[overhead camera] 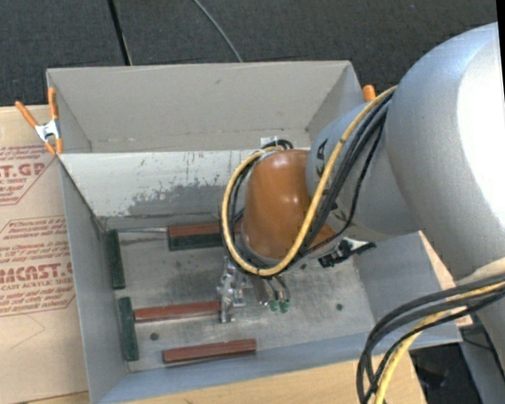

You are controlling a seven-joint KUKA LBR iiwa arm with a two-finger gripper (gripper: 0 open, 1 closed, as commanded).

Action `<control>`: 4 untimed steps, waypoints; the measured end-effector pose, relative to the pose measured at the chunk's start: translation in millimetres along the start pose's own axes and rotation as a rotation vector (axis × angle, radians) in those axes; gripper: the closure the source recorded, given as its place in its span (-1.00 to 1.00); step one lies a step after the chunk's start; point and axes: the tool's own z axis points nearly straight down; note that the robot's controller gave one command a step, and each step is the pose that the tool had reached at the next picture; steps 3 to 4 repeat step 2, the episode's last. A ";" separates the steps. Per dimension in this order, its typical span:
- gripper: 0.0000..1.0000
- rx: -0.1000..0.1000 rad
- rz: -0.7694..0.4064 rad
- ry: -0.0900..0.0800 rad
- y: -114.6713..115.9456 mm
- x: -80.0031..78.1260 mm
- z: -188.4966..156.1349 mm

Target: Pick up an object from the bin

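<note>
Your arm (461, 150) has the gripper (230, 302) at the middle red bar (174, 311), right end; you cannot tell its grip.

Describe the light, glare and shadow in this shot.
Camera view: light falls strongest on the back wall and on the arm, which glares near white; the orange cover shows a dull sheen; the floor round the gripper and the red bar lies dimmer.
</note>
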 end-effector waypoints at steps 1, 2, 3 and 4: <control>1.00 0.000 0.000 0.000 0.0 0.0 0.0; 1.00 0.007 -0.067 0.020 -9.7 -1.1 -197.4; 1.00 0.007 -0.067 0.020 -9.7 -1.1 -197.4; 1.00 0.007 -0.067 0.020 -9.7 -1.1 -197.4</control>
